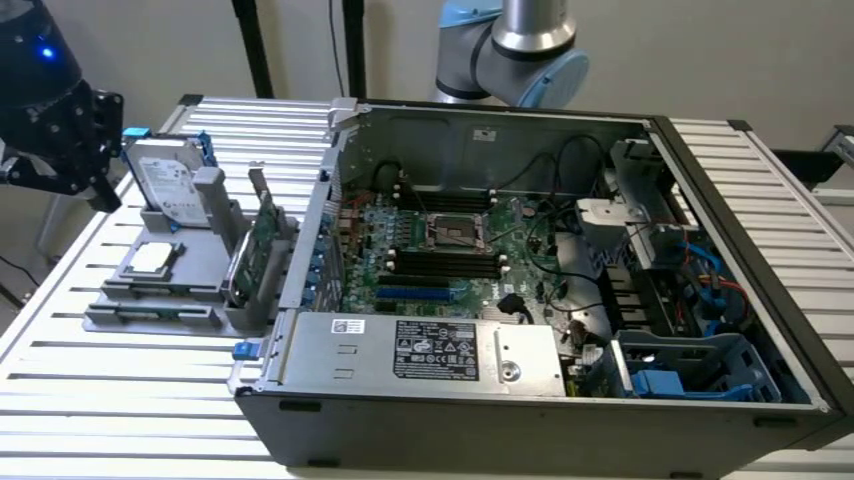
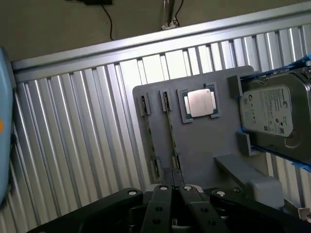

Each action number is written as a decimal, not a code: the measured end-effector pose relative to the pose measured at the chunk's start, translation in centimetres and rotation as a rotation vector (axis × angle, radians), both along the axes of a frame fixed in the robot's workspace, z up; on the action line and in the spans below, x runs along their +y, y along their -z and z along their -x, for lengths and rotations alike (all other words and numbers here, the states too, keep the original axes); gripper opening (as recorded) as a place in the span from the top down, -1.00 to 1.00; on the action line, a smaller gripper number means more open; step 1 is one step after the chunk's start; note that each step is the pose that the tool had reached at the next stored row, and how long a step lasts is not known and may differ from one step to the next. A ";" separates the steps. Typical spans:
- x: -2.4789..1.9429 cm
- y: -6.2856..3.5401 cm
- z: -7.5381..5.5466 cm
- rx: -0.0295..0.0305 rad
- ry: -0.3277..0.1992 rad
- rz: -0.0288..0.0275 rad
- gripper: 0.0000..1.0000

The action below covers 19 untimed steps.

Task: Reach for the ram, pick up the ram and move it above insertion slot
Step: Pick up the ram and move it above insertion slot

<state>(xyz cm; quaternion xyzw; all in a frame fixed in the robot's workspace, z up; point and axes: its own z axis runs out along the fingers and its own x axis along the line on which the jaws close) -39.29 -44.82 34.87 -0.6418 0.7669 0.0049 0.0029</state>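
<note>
Two ram sticks stand edge-up in the grooves of a grey holder [image 2: 209, 141]; the nearer ram [image 2: 171, 131] runs toward my fingertips. My gripper [image 2: 174, 188] hovers over that stick's end, shut and holding nothing. In the exterior view the gripper [image 1: 91, 185] hangs high at the far left, above the holder [image 1: 160, 290]. The insertion slot [image 1: 447, 264] is one of several parallel black sockets on the green motherboard [image 1: 521, 250] inside the open computer case, below the silver CPU socket [image 1: 454, 230].
On the holder also sit a silver hard drive [image 1: 167, 180], a loose CPU [image 2: 200, 103] and a green expansion card [image 1: 274, 235]. The case wall [image 1: 314, 240] rises between holder and motherboard. A blue slot [image 1: 414, 293], cables and the power supply [image 1: 427, 350] crowd the case.
</note>
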 end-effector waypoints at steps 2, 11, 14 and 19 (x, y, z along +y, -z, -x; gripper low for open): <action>0.00 0.00 0.0 -0.0050 -0.036 0.0000 0.79; -0.04 0.08 0.0 -0.0197 -0.189 -0.0002 0.79; -0.08 0.08 0.0 -0.0197 -0.191 -0.0003 0.79; -0.19 0.08 0.0 -0.0194 -0.191 -0.0003 0.52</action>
